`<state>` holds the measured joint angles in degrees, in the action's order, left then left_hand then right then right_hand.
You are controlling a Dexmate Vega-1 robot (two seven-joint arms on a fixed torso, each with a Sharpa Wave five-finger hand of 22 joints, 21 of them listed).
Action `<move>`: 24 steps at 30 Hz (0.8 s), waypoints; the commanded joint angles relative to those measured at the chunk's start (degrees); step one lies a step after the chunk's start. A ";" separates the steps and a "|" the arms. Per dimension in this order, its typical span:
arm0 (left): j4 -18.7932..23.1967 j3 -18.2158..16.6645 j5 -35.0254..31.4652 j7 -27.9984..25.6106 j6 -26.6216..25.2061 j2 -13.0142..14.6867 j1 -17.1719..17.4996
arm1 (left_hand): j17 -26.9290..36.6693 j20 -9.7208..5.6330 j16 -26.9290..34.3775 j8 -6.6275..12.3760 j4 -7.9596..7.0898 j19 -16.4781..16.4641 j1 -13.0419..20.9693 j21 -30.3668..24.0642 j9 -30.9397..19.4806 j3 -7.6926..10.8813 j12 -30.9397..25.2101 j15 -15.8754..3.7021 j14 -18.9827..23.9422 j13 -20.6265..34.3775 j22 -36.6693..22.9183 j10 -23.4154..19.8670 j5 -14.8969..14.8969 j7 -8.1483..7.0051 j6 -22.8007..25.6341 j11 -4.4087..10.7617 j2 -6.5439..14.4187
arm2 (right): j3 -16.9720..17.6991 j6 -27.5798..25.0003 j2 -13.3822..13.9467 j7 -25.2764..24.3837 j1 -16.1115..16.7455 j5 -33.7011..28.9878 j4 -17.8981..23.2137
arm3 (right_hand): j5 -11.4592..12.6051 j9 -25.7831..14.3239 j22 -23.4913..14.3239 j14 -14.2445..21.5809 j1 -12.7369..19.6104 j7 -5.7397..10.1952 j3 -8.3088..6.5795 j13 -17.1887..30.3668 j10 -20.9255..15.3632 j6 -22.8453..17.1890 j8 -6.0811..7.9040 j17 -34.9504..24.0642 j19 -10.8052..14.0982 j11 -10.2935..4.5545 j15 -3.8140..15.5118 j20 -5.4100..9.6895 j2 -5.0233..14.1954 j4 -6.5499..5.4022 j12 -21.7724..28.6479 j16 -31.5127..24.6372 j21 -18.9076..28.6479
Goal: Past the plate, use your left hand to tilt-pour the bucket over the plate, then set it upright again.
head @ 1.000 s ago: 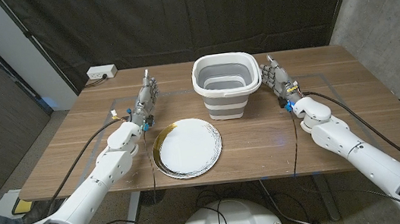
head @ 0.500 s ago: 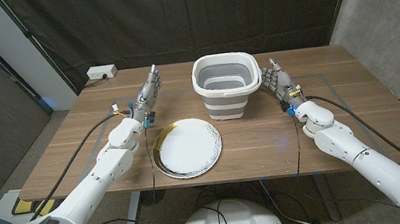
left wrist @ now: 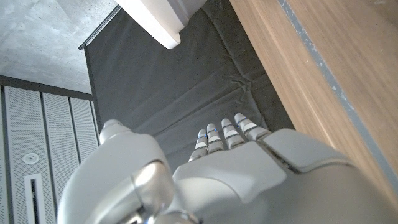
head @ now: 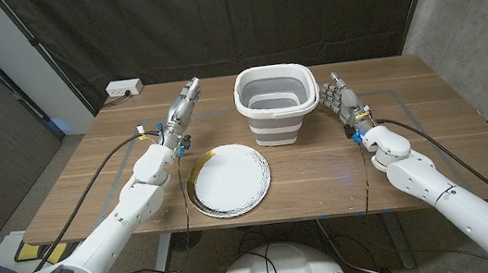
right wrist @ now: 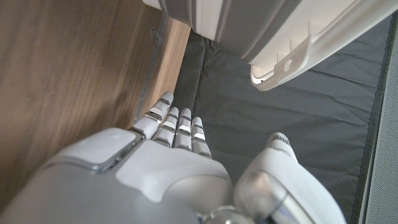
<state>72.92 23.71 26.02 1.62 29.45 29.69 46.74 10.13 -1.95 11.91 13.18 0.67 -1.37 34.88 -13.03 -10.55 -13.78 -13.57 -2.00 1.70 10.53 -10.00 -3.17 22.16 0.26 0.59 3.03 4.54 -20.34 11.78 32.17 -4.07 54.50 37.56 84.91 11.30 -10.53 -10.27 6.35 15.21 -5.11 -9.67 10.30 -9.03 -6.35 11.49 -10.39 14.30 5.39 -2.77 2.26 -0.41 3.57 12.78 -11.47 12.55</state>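
Observation:
A grey-and-white collapsible bucket (head: 275, 103) stands upright past the white gold-rimmed plate (head: 228, 180) on the wooden table (head: 321, 160). My left hand (head: 183, 107) hangs open to the left of the bucket, fingers stretched toward the far edge, a gap between it and the bucket. My right hand (head: 339, 101) is open just right of the bucket, not touching it. The left wrist view shows my left hand (left wrist: 227, 162) with straight fingers and a bit of the bucket's rim (left wrist: 155, 22). In the right wrist view my right hand (right wrist: 168, 155) is next to the bucket's wall and rim (right wrist: 280, 46).
A white power strip (head: 124, 89) lies at the table's far left corner. Black curtains hang behind the table. Cables run along both arms. Bare wood lies right of the plate and along the front edge.
My left hand has moved right and farther back toward the bucket, its fingers stretching out. The right hand has shifted slightly. Bucket and plate have not moved.

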 commanded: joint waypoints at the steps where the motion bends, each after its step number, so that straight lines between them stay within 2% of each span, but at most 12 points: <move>1: -3.45 0.11 -5.42 -3.25 7.51 -1.11 -0.80 | 0.25 -3.16 0.70 0.66 1.60 -2.10 3.23 -0.54 -0.16 0.20 -0.59 -1.50 2.98 0.34 -0.31 -2.58 -0.07 -0.09 2.49 0.85 -0.32 | 0.64 -1.87 1.35 -2.93 1.98 -0.75 4.24 | 0.40 -0.17 -0.29 0.57 0.34 0.08 -0.51 0.16 -0.54 -0.57 0.11 -0.17 0.36 0.11 -0.06 1.36 0.23 0.10 0.34 0.00 0.11; 7: 0.13 -0.55 -11.89 -9.84 6.17 0.12 0.07 | 0.27 -3.29 0.68 1.04 2.58 -3.86 5.17 -0.84 -0.20 0.37 -0.84 -1.72 4.52 0.38 -0.36 -4.58 -0.21 -0.36 4.70 1.30 -0.41 | 1.92 -1.51 2.12 -2.67 2.09 -0.10 4.73 | 0.38 -0.17 -0.29 0.60 0.38 0.15 -0.51 0.17 -0.66 -0.61 0.09 -0.17 0.40 0.03 -0.17 1.35 0.29 0.14 0.34 0.06 0.08; 10: -0.38 -0.36 -13.14 -10.74 7.06 -0.37 -0.90 | 0.28 -3.36 0.84 1.03 3.11 -5.01 6.21 -1.04 -0.23 0.40 -0.95 -1.94 5.90 0.39 -0.37 -5.76 -0.28 -0.56 5.46 1.51 -0.54 | 2.57 -0.40 1.31 -1.36 1.83 1.55 3.71 | 0.36 -0.17 -0.29 0.63 0.39 0.14 -0.50 0.18 -0.73 -0.68 0.10 -0.17 0.44 0.10 -0.13 1.33 0.32 0.16 0.34 0.09 0.06; 14: 0.75 0.28 -22.22 -16.86 5.54 0.10 -1.74 | 0.28 -3.53 0.89 1.19 3.62 -6.47 7.22 -1.37 -0.25 0.45 -0.97 -2.35 6.96 0.41 -0.38 -6.61 -0.31 -0.75 6.58 1.52 -0.64 | 2.69 0.23 1.27 -0.39 0.88 1.56 2.82 | 0.35 -0.18 -0.29 0.66 0.39 0.13 -0.49 0.18 -0.87 -0.78 0.11 -0.17 0.50 0.12 -0.12 1.30 0.33 0.17 0.36 0.12 0.06; 17: 2.57 0.58 -27.74 -20.24 3.70 1.46 -1.43 | 0.27 -3.74 0.97 1.32 4.08 -7.66 8.11 -1.60 -0.26 0.43 -1.17 -2.95 8.04 0.43 -0.37 -7.92 -0.28 -0.81 7.59 2.22 -0.86 | 2.72 0.48 1.55 0.26 0.63 1.48 2.61 | 0.32 -0.18 -0.30 0.75 0.36 0.15 -0.47 0.19 -0.96 -0.86 0.12 -0.19 0.53 0.16 -0.12 1.27 0.36 0.17 0.36 0.12 0.04; 19: 3.90 0.46 -29.64 -21.37 2.80 2.64 -0.85 | 0.27 -3.83 1.00 1.38 4.27 -8.14 8.44 -1.65 -0.27 0.36 -1.16 -3.08 8.60 0.43 -0.36 -8.30 -0.28 -0.88 8.09 2.03 -1.05 | 2.66 -0.15 1.96 -0.28 0.63 1.06 3.08 | 0.31 -0.18 -0.30 0.80 0.35 0.12 -0.46 0.19 -0.99 -0.93 0.14 -0.19 0.55 0.18 -0.01 1.25 0.37 0.17 0.36 0.12 0.02; 24: 8.26 -0.66 -31.42 -20.44 0.47 7.26 0.13 | 0.26 -3.94 0.99 1.38 4.54 -8.89 8.87 -1.75 -0.28 0.17 -1.09 -3.18 9.29 0.45 -0.34 -8.75 -0.26 -0.95 8.62 2.09 -1.44 | 2.54 -0.47 2.43 -3.05 1.59 -0.98 5.69 | 0.28 -0.18 -0.30 0.80 0.31 0.05 -0.41 0.20 -1.03 -1.14 0.18 -0.20 0.60 0.12 0.03 1.25 0.38 0.17 0.32 0.17 0.00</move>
<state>74.87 23.86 4.11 -14.52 33.72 31.08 45.74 10.28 -2.23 12.42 14.20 4.75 -9.63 42.99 -14.43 -10.55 -13.33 -14.41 -2.27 10.27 10.81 -10.28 -11.03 22.16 -0.72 8.41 5.12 3.18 -18.00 11.50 33.75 -4.96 55.60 38.42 88.17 11.30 -10.53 -10.27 6.69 15.21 -5.13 -9.81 10.30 -9.57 -6.97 11.49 -10.40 14.30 5.49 -3.05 2.26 -0.41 3.72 12.78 -11.47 12.55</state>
